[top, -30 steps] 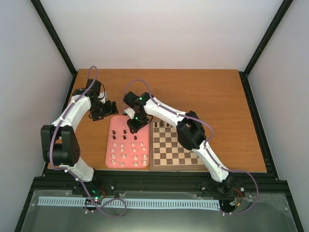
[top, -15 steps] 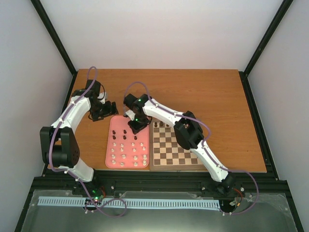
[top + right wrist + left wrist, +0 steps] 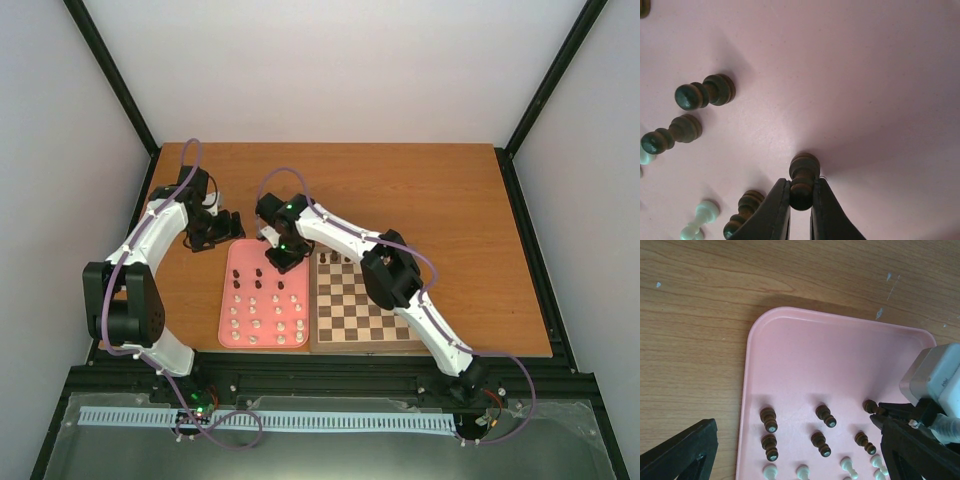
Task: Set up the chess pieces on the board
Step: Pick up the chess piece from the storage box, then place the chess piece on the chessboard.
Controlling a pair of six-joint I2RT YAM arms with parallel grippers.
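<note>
Change since earlier: the right gripper is seen shifted only slightly, toward the far side of the pink tray. The right arm's elbow is drawn a little to the left over the board. The left arm is seen unchanged.
Right gripper state: the fingers are pressed together on a dark pawn, whose rounded head is pinched between the two tips.
Pawn location: the dark pawn is found in the far right part of the tray, on the side nearest the board. It is the farthest piece of the right-hand column.
Pawn axis: the piece is held upright, with its long axis running from the base on the tray surface up to the head in the fingertips. In the right wrist view the base points to the top of the picture and the head to the bottom. Whether the base is lifted clear cannot be told.
Left gripper state: the left gripper is held over the table beside the tray's far left corner. Its fingers are spread wide, with nothing between them.
Other chess pieces: five more dark pawns are seen standing on the tray, with cream pieces in the nearer rows.
Board: it is set just beside the tray on the right, and a few dark pieces are seen on its far row.
</note>
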